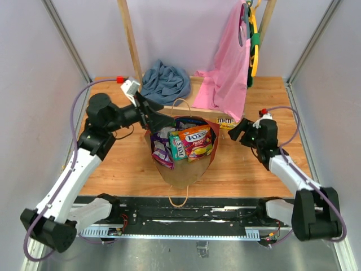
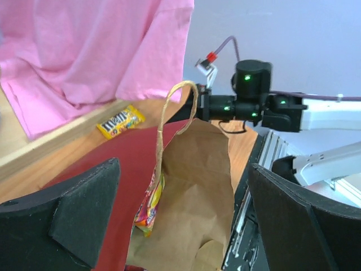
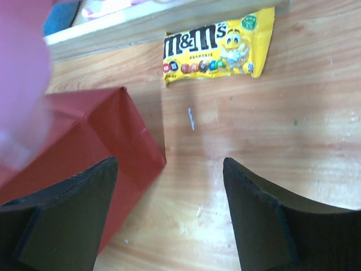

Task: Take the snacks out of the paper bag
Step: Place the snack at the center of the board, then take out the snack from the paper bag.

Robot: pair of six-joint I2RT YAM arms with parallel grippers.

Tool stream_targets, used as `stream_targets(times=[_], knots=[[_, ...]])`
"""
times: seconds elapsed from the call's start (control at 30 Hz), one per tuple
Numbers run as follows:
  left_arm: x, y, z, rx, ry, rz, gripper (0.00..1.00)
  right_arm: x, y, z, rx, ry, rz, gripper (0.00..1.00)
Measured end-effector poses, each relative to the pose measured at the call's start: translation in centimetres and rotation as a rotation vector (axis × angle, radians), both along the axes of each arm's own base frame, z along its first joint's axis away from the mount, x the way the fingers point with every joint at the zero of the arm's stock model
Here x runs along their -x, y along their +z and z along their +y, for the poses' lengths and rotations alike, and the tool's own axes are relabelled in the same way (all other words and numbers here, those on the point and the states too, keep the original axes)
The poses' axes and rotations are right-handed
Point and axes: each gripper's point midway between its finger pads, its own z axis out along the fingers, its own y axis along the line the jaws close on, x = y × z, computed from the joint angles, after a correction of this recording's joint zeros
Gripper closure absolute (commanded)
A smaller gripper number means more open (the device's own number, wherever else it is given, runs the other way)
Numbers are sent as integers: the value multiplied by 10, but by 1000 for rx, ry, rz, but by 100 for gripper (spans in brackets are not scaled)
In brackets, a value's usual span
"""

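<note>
The paper bag (image 1: 186, 169), red outside and brown inside, stands mid-table with its mouth open. In it are a purple packet (image 1: 161, 148), a teal-green packet (image 1: 177, 145) and an orange Fox's packet (image 1: 197, 141). A yellow M&M's packet (image 1: 227, 121) lies on the table right of the bag. My left gripper (image 1: 164, 122) is open at the bag's far left rim. In the left wrist view the bag's wall (image 2: 197, 186) and twine handle (image 2: 179, 107) lie between its fingers. My right gripper (image 1: 239, 131) is open and empty over bare wood, with the M&M's packet (image 3: 217, 48) ahead of it and the red bag (image 3: 84, 147) to its left.
A blue-grey cloth (image 1: 164, 82) lies at the back. A pink garment (image 1: 225, 79) hangs at the back right and drapes onto a wooden ledge (image 3: 169, 20). A wooden post (image 1: 131, 39) stands back left. Walls close in both sides.
</note>
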Motion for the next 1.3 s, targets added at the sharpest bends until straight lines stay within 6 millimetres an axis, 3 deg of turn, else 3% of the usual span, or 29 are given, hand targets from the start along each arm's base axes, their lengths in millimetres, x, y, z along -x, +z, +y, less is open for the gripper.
stream_targets(times=[0.1,0.23,0.37,0.53,0.67,0.9,0.93,1.13,1.2,1.3], knots=[[-11,-18,-15,-26,-3,43,0,17,7,-1,-14,-5,-34,23],[-35,-34,-21,-47,43,79,1,28,39,-4,-12,1,-132,23],[-51,-34,-26,-45,59,70,7,41,61,-6,8,13,-199,23],[-55,-26,-39,-24,17,28,23,59,67,3,80,65,-224,26],[-52,-27,-55,-24,-48,9,39,75,75,26,165,156,-245,29],[-52,-38,-65,-54,-93,-7,78,97,119,61,292,246,-427,34],[-52,-38,-65,-56,-92,-14,81,110,126,79,304,313,-472,34],[-54,-34,-66,-52,-91,-43,93,138,160,146,496,473,-664,32],[-55,-36,-66,-48,-89,-52,97,140,160,173,567,516,-684,32],[-55,-45,-65,-50,-84,-37,100,136,139,202,657,577,-662,29]])
